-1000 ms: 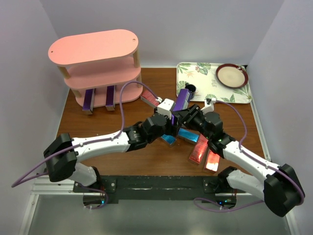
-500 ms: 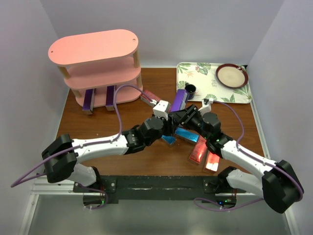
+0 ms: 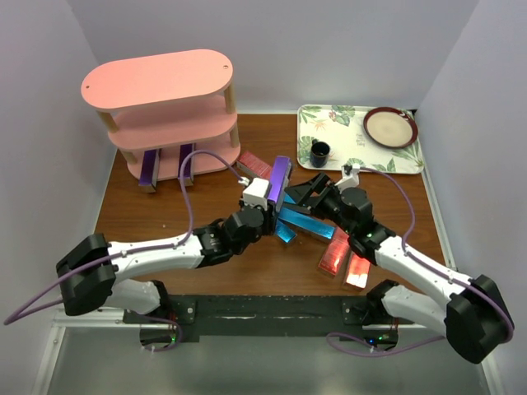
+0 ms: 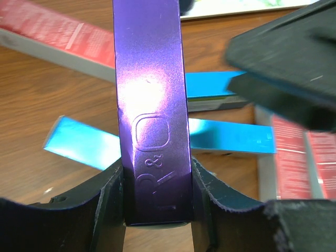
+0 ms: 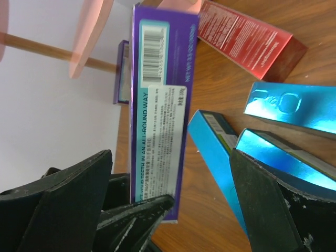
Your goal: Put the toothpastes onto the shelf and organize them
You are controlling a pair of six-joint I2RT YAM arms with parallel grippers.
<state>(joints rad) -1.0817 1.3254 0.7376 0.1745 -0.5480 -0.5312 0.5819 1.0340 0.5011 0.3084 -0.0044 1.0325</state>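
My left gripper (image 3: 272, 202) is shut on the near end of a purple toothpaste carton (image 3: 279, 177), held above the table's middle; in the left wrist view both jaws press its sides (image 4: 149, 105). My right gripper (image 3: 305, 192) stands open just right of it, its jaws wide on either side of the carton's label face (image 5: 160, 105) without touching. Two purple cartons (image 3: 149, 169) (image 3: 186, 163) stand at the bottom board of the pink shelf (image 3: 156, 82). Blue cartons (image 3: 306, 222) (image 3: 286, 232) and red cartons (image 3: 333, 251) (image 3: 358, 270) lie below the grippers. Another red carton (image 3: 254, 163) lies near the shelf.
A floral tray (image 3: 346, 123) at the back right holds a dark cup (image 3: 319, 151) and a brown plate (image 3: 390, 126). White walls close in the table on the left, right and back. Both arms cross over the middle of the table.
The right gripper opened and let go of the purple carton. The left gripper shut on it and carried it a little to the left.
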